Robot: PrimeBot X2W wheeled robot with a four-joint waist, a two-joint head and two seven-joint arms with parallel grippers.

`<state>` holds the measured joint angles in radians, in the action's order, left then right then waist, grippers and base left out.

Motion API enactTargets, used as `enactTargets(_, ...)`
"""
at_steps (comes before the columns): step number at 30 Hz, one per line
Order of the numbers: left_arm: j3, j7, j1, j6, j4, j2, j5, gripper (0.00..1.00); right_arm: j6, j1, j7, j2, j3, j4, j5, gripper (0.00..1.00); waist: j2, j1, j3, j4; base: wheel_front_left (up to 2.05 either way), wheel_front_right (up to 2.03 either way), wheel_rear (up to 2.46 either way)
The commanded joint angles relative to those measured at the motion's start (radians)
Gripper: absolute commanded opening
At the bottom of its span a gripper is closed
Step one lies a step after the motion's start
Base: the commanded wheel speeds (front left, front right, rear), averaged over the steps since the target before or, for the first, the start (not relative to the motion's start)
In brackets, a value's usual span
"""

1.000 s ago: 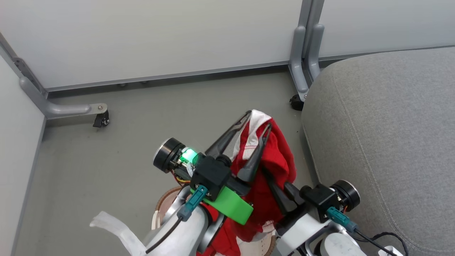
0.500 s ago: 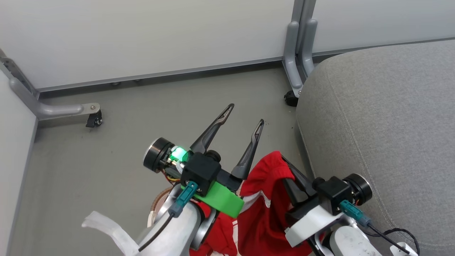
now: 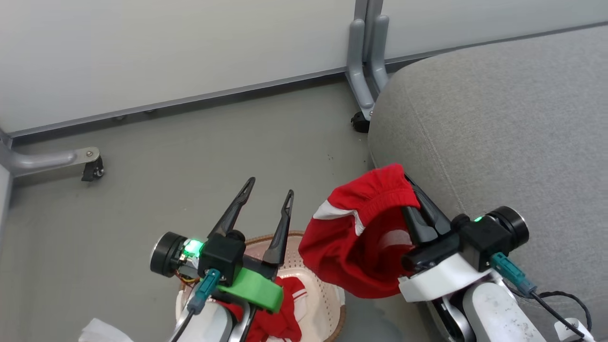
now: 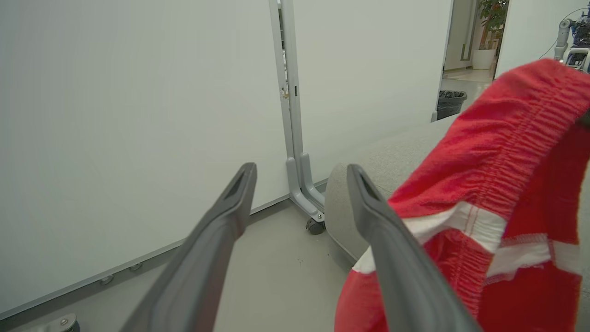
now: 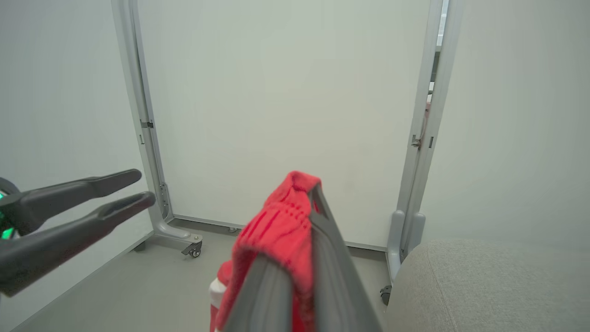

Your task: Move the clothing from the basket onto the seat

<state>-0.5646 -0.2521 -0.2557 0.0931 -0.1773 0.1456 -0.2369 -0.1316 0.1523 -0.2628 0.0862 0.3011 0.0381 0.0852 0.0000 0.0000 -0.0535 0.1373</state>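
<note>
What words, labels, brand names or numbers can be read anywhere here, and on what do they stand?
None: no readable text stands anywhere.
The red garment shows only white panels and stitching, no print.
The basket, the grey seat and the white partition walls are blank.
The small green light is a plain glow, not a sign.

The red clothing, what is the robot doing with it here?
The right gripper is shut on a red garment, holding it in the air beside the edge of the grey seat, not yet on it. The left gripper is open and empty above the basket, where more red clothing lies.
</note>
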Motion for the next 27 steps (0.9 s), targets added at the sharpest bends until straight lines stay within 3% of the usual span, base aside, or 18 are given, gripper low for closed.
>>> enactTargets(1, 0.008, -0.007, 0.015, 0.007, -0.003, 0.014, -0.002, 1.0, 0.002, 0.014, -0.003, 0.004, -0.008, -0.018, -0.007, 0.0, 0.0, 0.0, -0.02, 0.049, 0.0, 0.0, 0.0)
enactTargets(18, 0.042, -0.013, 0.058, 0.004, 0.052, 0.059, 0.039, 1.0, 0.002, 0.004, -0.003, -0.004, -0.084, -0.21, -0.037, 0.0, 0.0, 0.0, -0.106, 0.344, 0.0, 0.0, 0.0)
enactTargets(27, 0.024, 0.002, -0.017, -0.015, 0.063, 0.083, 0.074, 1.0, 0.002, 0.085, -0.003, -0.03, -0.183, -0.228, -0.042, 0.0, 0.0, 0.0, -0.222, 0.383, 0.0, 0.0, 0.0)
